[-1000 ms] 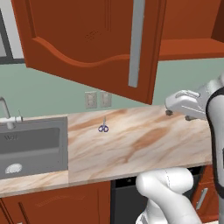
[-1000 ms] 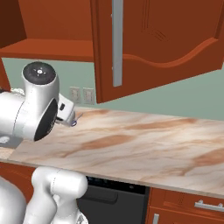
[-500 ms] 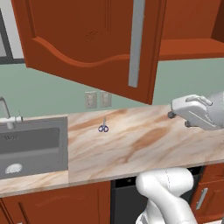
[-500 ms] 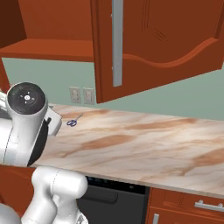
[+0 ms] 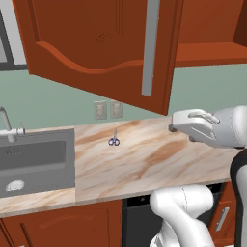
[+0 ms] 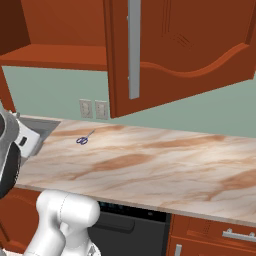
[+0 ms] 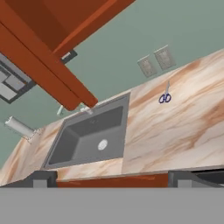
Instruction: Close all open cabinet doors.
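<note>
Two cabinet doors (image 5: 103, 46) swung outward — handles (image 5: 150, 48) vertical (gripper (image 7: 112, 178) fingers apart).

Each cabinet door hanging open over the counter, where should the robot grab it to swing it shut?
Best bet is the long silver handle on the cabinet door. It stands upright along the door's free edge, far from the hinge, so a small push there turns the door easily. Coming from the front with open tool fingers either side of the bar looks best.
</note>
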